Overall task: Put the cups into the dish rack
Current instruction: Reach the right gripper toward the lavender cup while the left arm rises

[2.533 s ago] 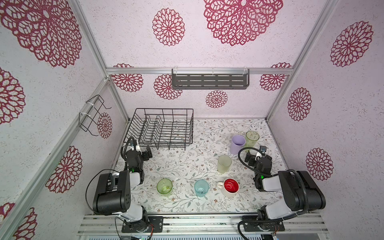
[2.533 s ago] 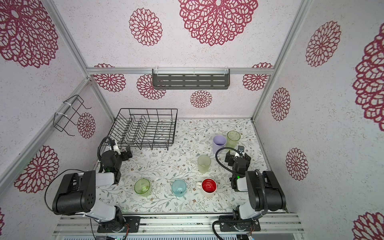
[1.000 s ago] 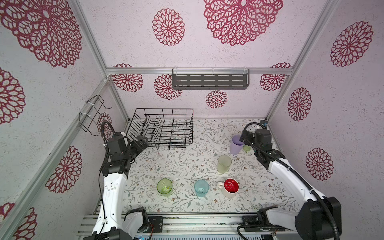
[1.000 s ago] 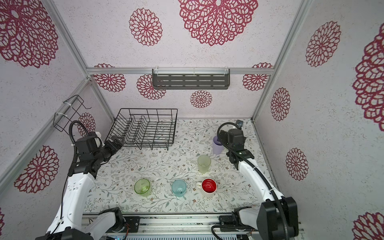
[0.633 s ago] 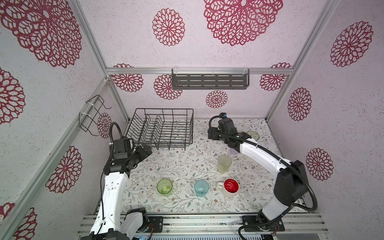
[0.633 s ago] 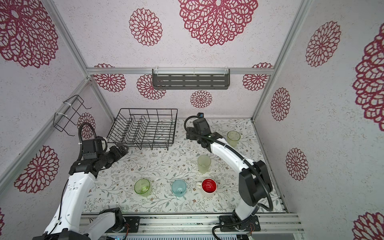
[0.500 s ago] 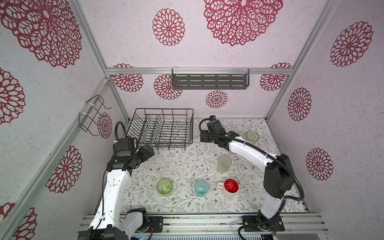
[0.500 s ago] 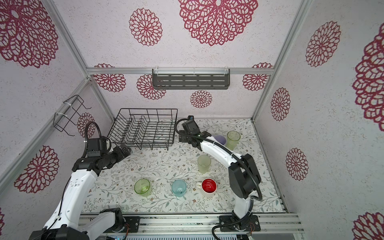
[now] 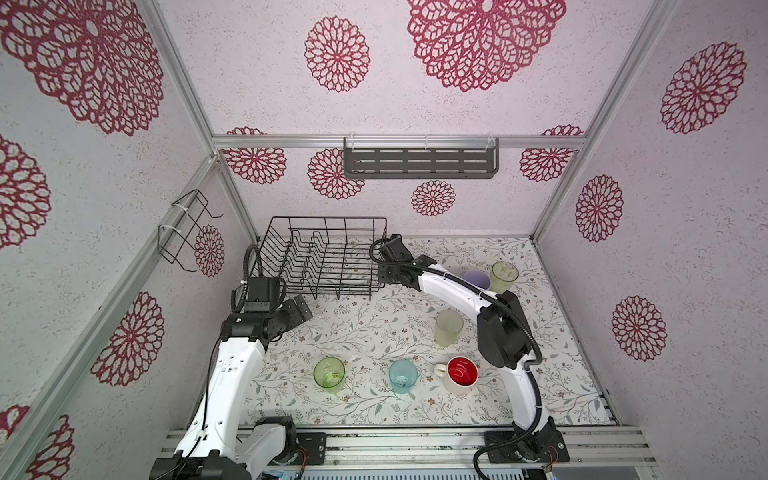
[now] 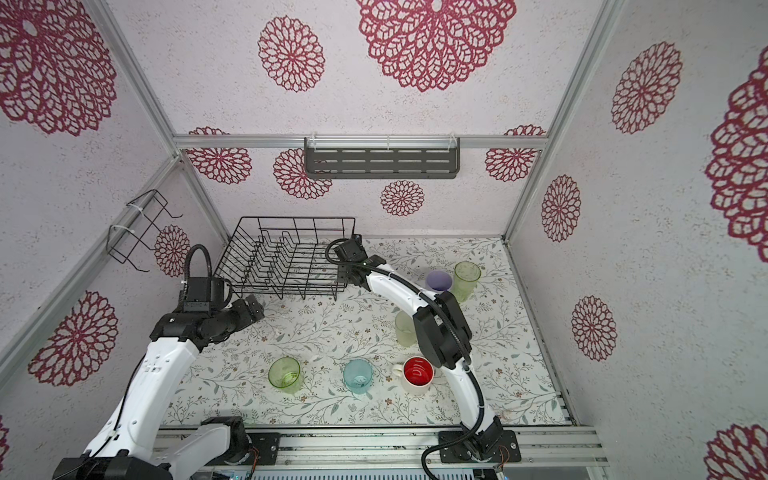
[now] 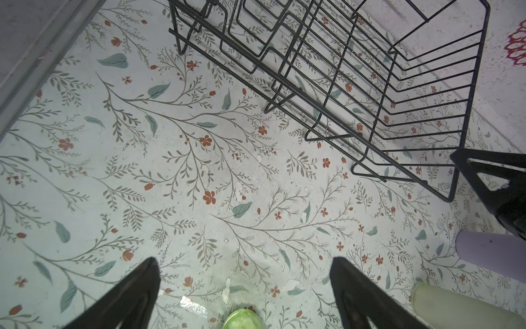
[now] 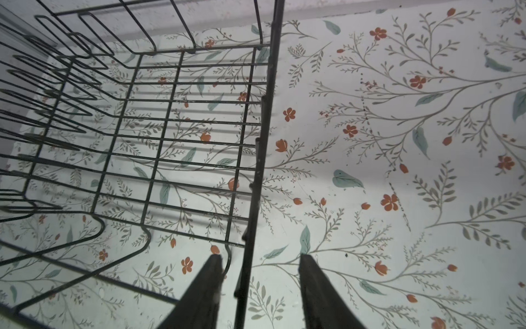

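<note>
Your right pincer (image 12: 260, 257) stands half-open astride the rack's (image 12: 256, 159) side rim, one finger inside the basket and one outside. Neither presses on the wire, as far as the wrist view shows. No cup is held, so the step looks like a grip on that rim to shift the rack.

Centre the wire between the fingers first (it sits nearer the inside one). Then clamp firmly and drag low and slow, so the rack slides on the tabletop (image 9: 374, 316) rather than tipping.

Your left pincer (image 11: 244, 259) is wide and empty, hovering just off the rack's near corner, at the end away from the right pincer. Keep it out of the path, or use it to steady that corner.

All six cups (image 9: 448, 328) stand upright outside the rack. The lilac cup (image 9: 476, 279) and a green glass (image 9: 504, 274) are near the right pincer on its outer side. The other four are farther back, toward the arm bases. Move the rack toward them only as far as leaves each one clear.
</note>
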Tool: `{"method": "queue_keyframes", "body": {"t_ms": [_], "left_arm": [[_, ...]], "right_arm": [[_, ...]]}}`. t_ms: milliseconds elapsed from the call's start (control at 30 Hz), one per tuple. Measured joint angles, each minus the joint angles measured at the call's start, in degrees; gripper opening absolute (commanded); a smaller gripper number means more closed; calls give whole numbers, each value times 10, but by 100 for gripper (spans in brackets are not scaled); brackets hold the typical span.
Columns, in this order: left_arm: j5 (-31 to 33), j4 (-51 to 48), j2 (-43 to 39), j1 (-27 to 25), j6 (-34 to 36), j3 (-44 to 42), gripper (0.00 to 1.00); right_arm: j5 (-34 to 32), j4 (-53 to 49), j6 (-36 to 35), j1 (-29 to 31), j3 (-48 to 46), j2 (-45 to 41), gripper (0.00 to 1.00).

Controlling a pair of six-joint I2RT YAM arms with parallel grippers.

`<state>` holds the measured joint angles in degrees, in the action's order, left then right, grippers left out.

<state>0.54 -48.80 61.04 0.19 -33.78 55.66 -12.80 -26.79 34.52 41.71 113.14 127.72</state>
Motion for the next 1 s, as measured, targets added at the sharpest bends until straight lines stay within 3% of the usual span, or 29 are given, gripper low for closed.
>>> {"method": "queue_keyframes", "body": {"t_ms": [67, 167, 233, 400, 600, 700, 1000], "left_arm": [[0, 0, -5, -1, -1, -4, 97], [-1, -1, -7, -1, -1, -7, 97], [-1, -1, -7, -2, -2, -7, 97], [-8, 1, -5, -2, -4, -7, 97], [-12, 5, 13, -5, -5, -6, 97], [-10, -2, 21, -6, -5, 7, 97], [1, 4, -33, -12, -5, 26, 97]], "right_arm": [[-4, -9, 0, 0, 28, 24, 34], [-7, -18, -2, 0, 42, 42, 15], [-10, -23, -1, 2, 44, 43, 8], [-11, -24, 21, -5, 39, 40, 8], [-17, -22, 19, -9, -32, -10, 5], [-12, -28, 4, -16, -75, -46, 1], [38, -55, -73, -76, -157, -133, 5]]}}
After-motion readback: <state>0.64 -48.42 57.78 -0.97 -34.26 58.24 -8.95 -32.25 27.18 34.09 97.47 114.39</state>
